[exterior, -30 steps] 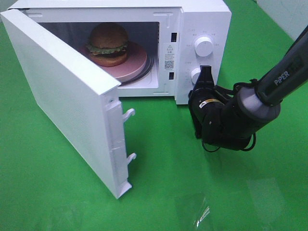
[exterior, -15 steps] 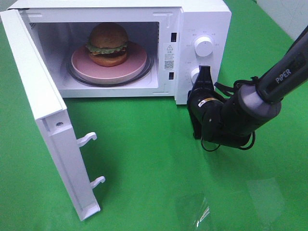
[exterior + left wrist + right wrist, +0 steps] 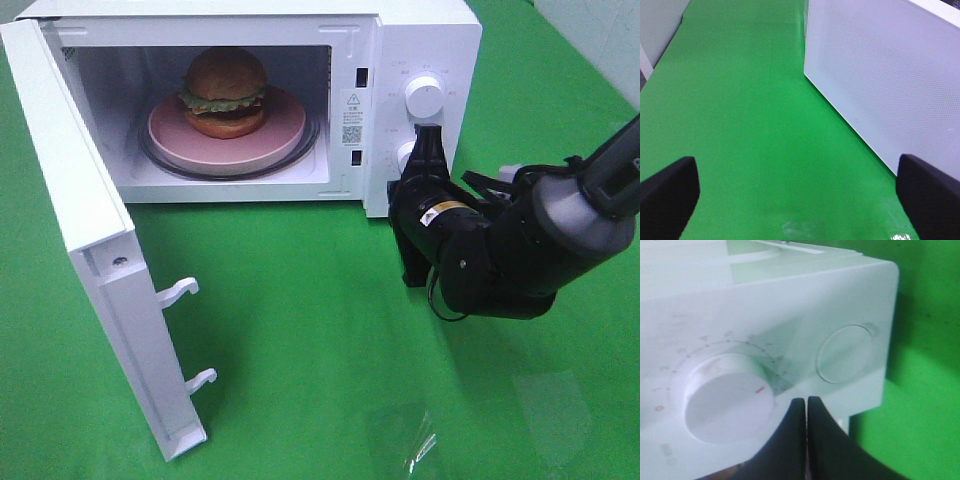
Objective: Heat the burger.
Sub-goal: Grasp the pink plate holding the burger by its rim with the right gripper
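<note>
While the glossy, lettuce-frilled burger (image 3: 225,92) sits in the open-doored microwave (image 3: 425,40), the right gripper (image 3: 428,138) is pinched shut, the left gripper (image 3: 800,200) splayed wide.

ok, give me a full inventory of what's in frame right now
microwave: 1, white, at the back of the table
door: 1, white, swung wide open at the microwave's left
latch hooks: 2, white, on the door's free edge
knobs: 2, white, stacked on the control panel
turntable: 1, clear glass, on the cavity floor
plate: 1, pink, on the turntable
burger: 1, brown buns with green lettuce, on the plate
cloth: 1, green, covering the table
right arm: 1, black and grey, in front of the panel
right gripper: 1, black, shut, tips at the panel by the knobs
left gripper: 1, black, open, outside the door
</note>
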`<state>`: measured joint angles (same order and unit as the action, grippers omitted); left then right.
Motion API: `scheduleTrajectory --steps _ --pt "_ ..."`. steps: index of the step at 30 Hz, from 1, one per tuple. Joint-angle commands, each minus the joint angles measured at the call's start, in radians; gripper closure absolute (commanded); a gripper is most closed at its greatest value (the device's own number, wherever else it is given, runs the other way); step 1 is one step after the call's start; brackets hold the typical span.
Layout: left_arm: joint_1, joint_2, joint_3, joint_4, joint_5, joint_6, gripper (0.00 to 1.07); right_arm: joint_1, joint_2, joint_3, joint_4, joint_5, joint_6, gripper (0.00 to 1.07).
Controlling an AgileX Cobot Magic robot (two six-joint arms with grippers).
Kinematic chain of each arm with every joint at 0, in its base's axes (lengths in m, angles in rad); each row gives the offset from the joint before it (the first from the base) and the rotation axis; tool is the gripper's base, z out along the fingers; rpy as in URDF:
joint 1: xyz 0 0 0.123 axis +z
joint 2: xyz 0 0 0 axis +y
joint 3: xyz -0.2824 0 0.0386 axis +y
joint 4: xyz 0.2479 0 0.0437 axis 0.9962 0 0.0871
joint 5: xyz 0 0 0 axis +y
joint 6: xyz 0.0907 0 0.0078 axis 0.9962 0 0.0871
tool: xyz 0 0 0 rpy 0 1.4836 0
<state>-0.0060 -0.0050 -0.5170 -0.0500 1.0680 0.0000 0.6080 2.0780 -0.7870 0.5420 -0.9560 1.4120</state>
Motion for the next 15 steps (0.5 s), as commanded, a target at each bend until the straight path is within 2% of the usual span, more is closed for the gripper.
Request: scheduleTrajectory --steps 1,7,8,11,13,15 --pt "0.002 -0.015 0.000 0.000 0.003 0.000 0.07 0.001 -0.034 0.029 -0.029 0.042 0.003 1.07" --pt "0.002 -0.015 0.000 0.000 0.003 0.000 0.07 0.001 -0.103 0.093 -0.065 0.088 -0.004 1.07" --pt "0.002 -0.015 0.000 0.000 0.003 0.000 0.07 0.001 -0.155 0.126 -0.079 0.113 -0.038 1.07" --pt "0.002 -0.015 0.000 0.000 0.003 0.000 0.07 0.001 -0.176 0.136 -0.083 0.123 -0.062 1.07" --pt "0.002 -0.015 0.000 0.000 0.003 0.000 0.07 0.001 -0.213 0.148 -0.092 0.156 -0.114 1.07" --pt "0.002 -0.015 0.000 0.000 0.003 0.000 0.07 0.001 -0.307 0.152 -0.101 0.273 -0.277 1.07"
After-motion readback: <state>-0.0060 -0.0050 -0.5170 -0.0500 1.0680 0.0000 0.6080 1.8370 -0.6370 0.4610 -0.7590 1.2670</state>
